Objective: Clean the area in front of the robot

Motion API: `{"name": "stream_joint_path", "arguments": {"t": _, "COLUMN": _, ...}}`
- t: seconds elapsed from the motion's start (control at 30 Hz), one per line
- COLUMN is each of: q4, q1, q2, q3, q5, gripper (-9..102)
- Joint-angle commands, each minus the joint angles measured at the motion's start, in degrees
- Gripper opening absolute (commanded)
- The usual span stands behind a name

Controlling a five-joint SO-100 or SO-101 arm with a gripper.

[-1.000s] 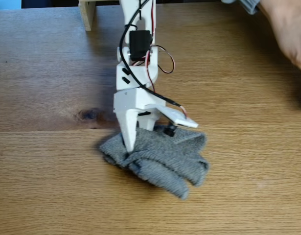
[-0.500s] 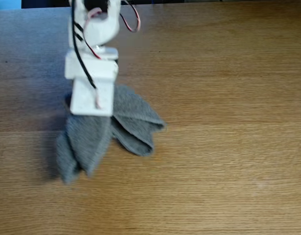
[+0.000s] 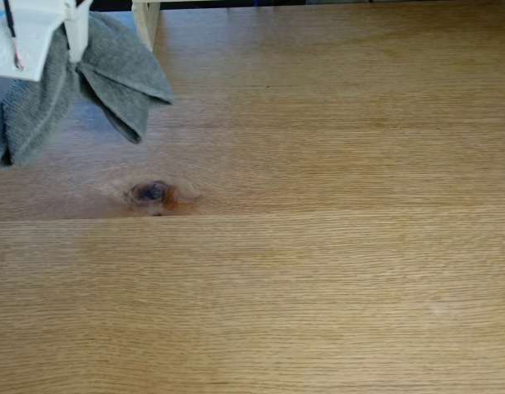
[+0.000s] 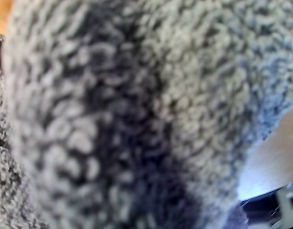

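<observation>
Cloth (image 3: 112,70) hangs in folds at upper left of fixed view, pinched by white tool (image 3: 71,37), apparently lifted off table (image 3: 318,246) so cleared oak stays bare. Terry pile (image 4: 136,109) presses against wrist camera. Knot (image 3: 153,194) uncovered below cloth.

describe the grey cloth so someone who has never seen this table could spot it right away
Start at the wide oak tabletop in the fixed view and go to its top left corner, beside the pale wooden post. There the cloth hangs in folds from the white pincer. It is the one soft, grey, looped-pile thing; the wrist view shows its nubbly weave.
</observation>
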Motion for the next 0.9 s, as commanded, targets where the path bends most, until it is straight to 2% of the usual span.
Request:
{"name": "stream_joint_path", "arguments": {"t": 0.0, "q4": -6.0, "q1": 7.0, "q2": 9.4, "q3": 9.8, "q5": -3.8, "gripper": 0}}
{"name": "stream_joint_path", "arguments": {"t": 0.37, "q4": -43.4, "q1": 9.1, "q2": 21.4, "q3": 57.8, "q5": -13.5, "gripper": 0}}
{"name": "stream_joint_path", "arguments": {"t": 0.57, "q4": -63.2, "q1": 7.5, "q2": 26.5, "q3": 76.2, "q5": -16.2, "gripper": 0}}
{"name": "stream_joint_path", "arguments": {"t": 0.67, "q4": -73.0, "q1": 6.9, "q2": 27.2, "q3": 81.8, "q5": -15.8, "gripper": 12}}
{"name": "stream_joint_path", "arguments": {"t": 0.77, "q4": -78.3, "q1": 6.6, "q2": 27.2, "q3": 84.6, "q5": -15.4, "gripper": 31}}
{"name": "stream_joint_path", "arguments": {"t": 0.87, "q4": -81.7, "q1": 6.5, "q2": 27.6, "q3": 85.5, "q5": -12.9, "gripper": 35}}
